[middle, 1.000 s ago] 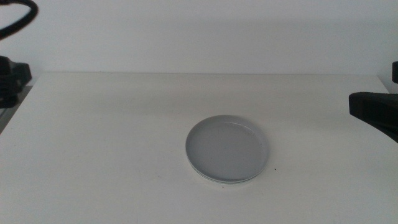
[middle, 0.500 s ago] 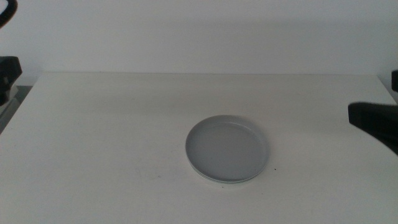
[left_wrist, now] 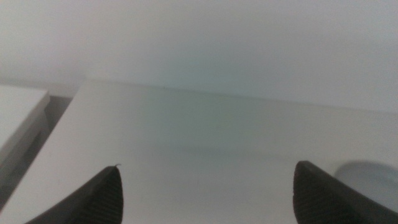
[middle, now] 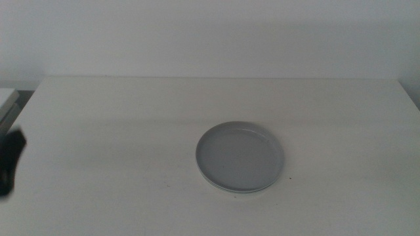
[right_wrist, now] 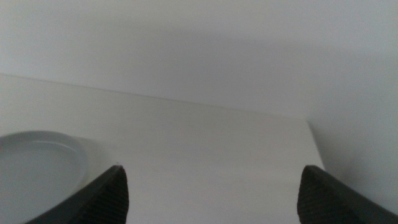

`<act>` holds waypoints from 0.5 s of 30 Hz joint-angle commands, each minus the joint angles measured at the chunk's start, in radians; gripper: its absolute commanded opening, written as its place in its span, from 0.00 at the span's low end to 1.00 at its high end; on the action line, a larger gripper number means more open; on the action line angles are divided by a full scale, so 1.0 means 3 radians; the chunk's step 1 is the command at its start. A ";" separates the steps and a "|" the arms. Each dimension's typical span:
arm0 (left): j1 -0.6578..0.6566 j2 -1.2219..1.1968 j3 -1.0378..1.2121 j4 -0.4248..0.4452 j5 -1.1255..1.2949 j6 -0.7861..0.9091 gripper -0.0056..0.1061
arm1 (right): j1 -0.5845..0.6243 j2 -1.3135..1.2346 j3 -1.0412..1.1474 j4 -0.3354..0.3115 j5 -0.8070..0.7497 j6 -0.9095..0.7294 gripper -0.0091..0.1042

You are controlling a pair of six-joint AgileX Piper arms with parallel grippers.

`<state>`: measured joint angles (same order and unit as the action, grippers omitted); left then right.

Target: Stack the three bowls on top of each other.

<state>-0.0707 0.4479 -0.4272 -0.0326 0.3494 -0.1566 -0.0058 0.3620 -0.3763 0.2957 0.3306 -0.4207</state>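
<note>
The bowls stand as one stack [middle: 239,157] right of the table's middle. The light grey bowl [middle: 237,154] is on top. A pale rim [middle: 236,191] shows under its front edge; I cannot tell the white bowl from the mint one there. The stack also shows in the left wrist view [left_wrist: 367,177] and in the right wrist view [right_wrist: 37,163]. My left gripper [left_wrist: 208,193] is open and empty, a dark shape at the left edge of the middle view [middle: 9,160], far from the stack. My right gripper [right_wrist: 211,193] is open and empty, out of the middle view.
The white table [middle: 131,131] runs to a plain wall at the back. Its left edge [left_wrist: 56,134] drops to a lower pale surface [middle: 6,101]. Its right edge [right_wrist: 317,146] lies beyond the stack.
The right gripper has drawn back out of the middle view to the right. The left arm has left the upper left corner and now shows lower at the left edge. The stack has not moved.
</note>
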 commanded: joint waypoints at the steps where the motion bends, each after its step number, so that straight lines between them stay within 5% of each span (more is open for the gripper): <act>1: 0.0007 -0.0393 0.0343 -0.0032 -0.0085 0.0000 0.89 | -0.0185 -0.0306 0.0285 -0.0009 -0.0074 0.0033 0.89; 15: 0.0007 -0.1493 0.1424 -0.0119 -0.0504 0.0000 0.89 | -0.0265 -0.1207 0.1254 -0.0177 -0.0559 0.0033 0.89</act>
<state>-0.0707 0.0050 -0.0113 -0.0585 0.2594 -0.1566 -0.0791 0.0039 -0.0145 0.2552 0.2017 -0.4093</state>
